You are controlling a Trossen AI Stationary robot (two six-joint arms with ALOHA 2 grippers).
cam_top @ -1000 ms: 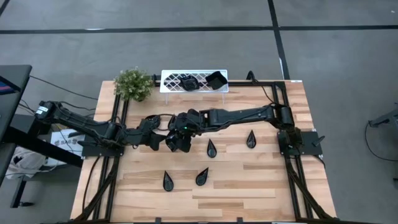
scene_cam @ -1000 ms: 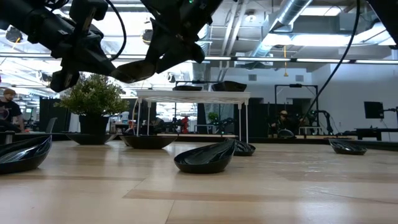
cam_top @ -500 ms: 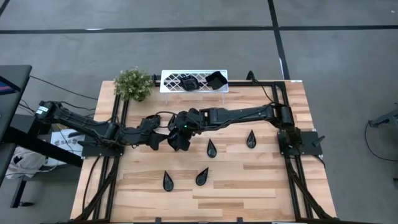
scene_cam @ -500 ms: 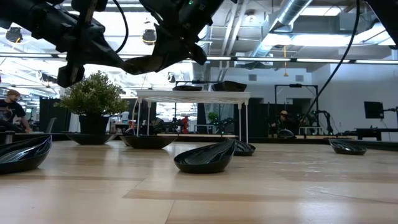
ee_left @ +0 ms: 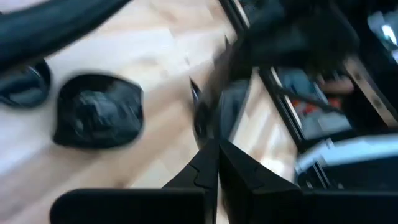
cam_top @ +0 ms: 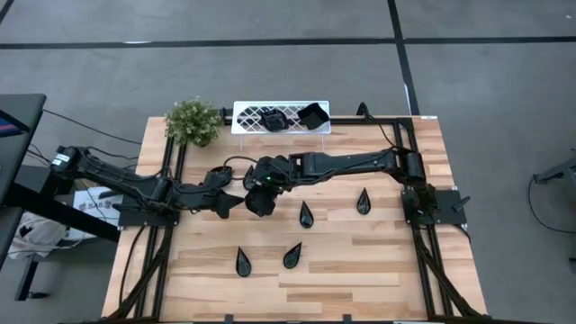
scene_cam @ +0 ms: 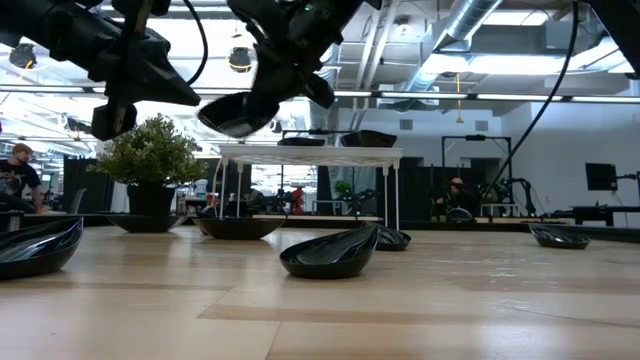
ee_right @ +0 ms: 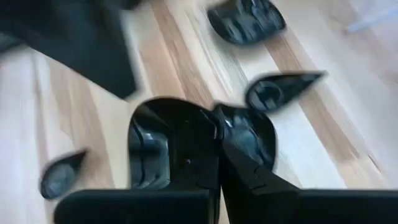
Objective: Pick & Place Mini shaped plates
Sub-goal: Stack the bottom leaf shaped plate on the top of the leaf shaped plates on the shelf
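Black dish (scene_cam: 238, 113) in right tool (scene_cam: 262, 100) (no lettering legible)

Grey concrete floor (cam_top: 270, 72), ceiling ducts (scene_cam: 470, 30), bright overhead lights, seated person (scene_cam: 15, 175).
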